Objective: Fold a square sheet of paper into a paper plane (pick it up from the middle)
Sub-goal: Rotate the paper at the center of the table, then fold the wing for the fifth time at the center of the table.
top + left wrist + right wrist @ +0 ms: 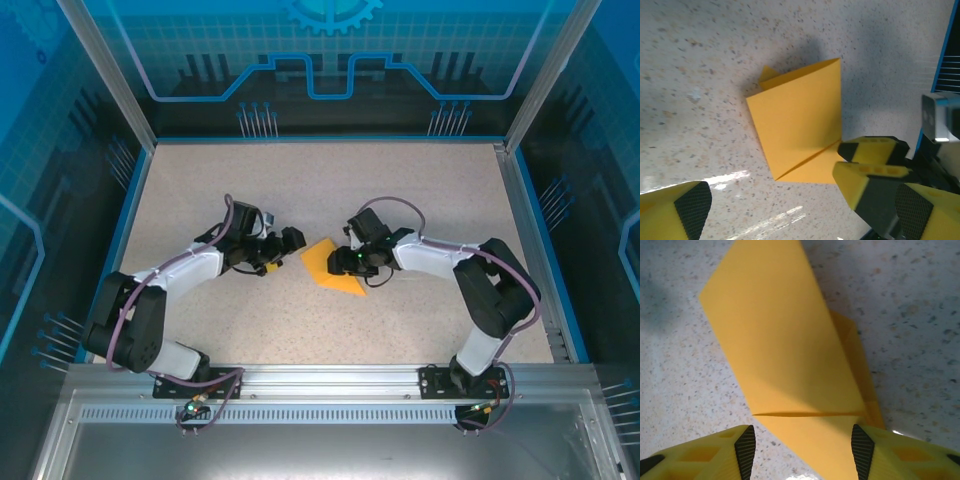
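Left gripper [283, 252] — jaws spread wide, empty, just left of the paper. Paper [328, 268] — orange-yellow, folded, lying flat mid-table [300, 180], between both arms. Right gripper [352, 262] — fingers [745, 452] apart, unclamped, straddling the paper's end.

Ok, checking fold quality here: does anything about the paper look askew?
Yes. The folded sheet of paper has misaligned layers: a small flap pokes out past one corner, seen from the left wrist.
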### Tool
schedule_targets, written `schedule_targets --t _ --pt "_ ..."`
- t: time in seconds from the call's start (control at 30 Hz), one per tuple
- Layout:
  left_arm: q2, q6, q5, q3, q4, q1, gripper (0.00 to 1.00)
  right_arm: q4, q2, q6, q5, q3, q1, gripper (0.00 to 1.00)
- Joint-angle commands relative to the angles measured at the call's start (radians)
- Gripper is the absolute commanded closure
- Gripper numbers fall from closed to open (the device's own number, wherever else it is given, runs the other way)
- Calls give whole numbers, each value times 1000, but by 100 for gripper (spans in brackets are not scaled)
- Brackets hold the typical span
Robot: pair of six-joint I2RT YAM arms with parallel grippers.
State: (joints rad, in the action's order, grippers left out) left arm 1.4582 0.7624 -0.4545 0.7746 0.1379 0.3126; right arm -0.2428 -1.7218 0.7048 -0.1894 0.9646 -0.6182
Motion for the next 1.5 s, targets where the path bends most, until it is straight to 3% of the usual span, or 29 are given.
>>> schedule_targets --t 0.0,0.27,0.53,0.8,1.2,1.47 --pt "29 39 -54 -23 -32 26 2 36 -33 37 -26 -29 36 44" --pt "86 91 -97 -18 -58 77 7 59 -73 74 -81 -62 71 45" --pt "140 163 -127 -3 -108 127 21 86 -91 85 -121 -79 93 47" --pt "206 209 -127 11 -125 161 27 111 -94 92 -140 -108 111 46" --pt "288 222 -147 64 -174 192 58 146 -98 98 -158 -127 115 47" --pt "329 201 -124 95 -175 193 70 197 -59 65 -159 -146 115 44"
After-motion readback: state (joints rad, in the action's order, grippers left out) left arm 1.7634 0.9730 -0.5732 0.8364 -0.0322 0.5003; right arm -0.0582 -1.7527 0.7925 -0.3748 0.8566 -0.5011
